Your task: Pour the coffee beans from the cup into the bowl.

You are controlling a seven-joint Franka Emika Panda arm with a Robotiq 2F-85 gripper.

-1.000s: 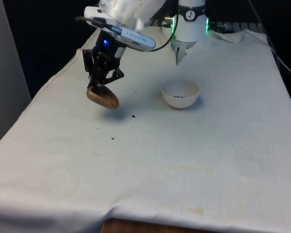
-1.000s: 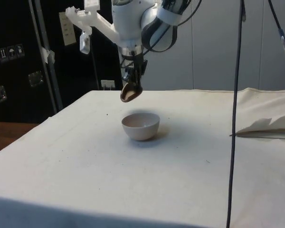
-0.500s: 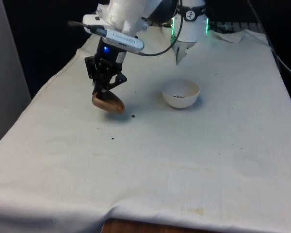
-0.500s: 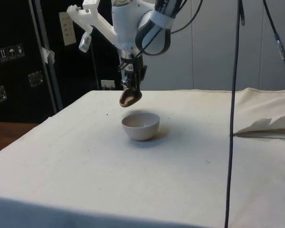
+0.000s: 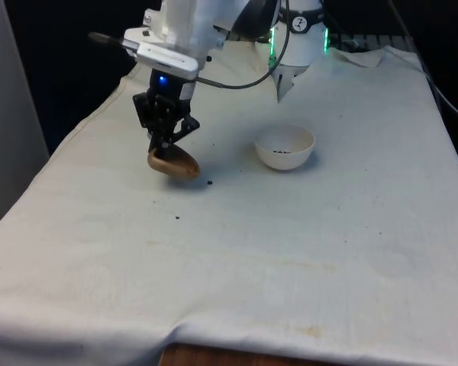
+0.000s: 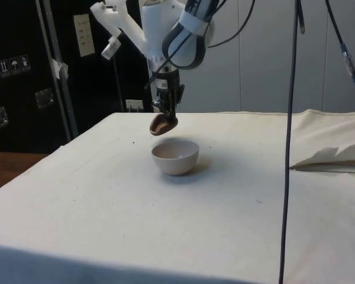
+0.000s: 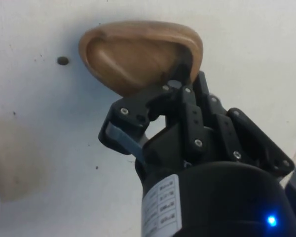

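My black gripper (image 5: pixel 167 146) is shut on the rim of a small wooden cup (image 5: pixel 172 165), which hangs tilted just above the cloth at the front view's left. From the wrist, the cup (image 7: pixel 138 54) shows a bare wooden hollow with one finger (image 7: pixel 180 86) over its rim. The white bowl (image 5: pixel 285 146) stands apart from it towards the front view's right, with a few dark coffee beans (image 5: pixel 283 151) inside. From the side, the cup (image 6: pixel 163 123) hangs behind and above the bowl (image 6: pixel 175 157), and the gripper (image 6: pixel 166 109) holds it from above.
Loose coffee beans lie on the white cloth: one (image 5: pixel 209 182) beside the cup and one (image 5: pixel 177 217) nearer the camera. The first bean (image 7: pixel 62 60) also shows beside the cup from the wrist. A rumpled cloth fold (image 6: pixel 334 158) lies at the side view's right, and a black cable (image 6: pixel 291 136) hangs there.
The gripper has carried the cup lower and a little towards the bowl, and the arm above it has swung round. The bowl has stayed put.
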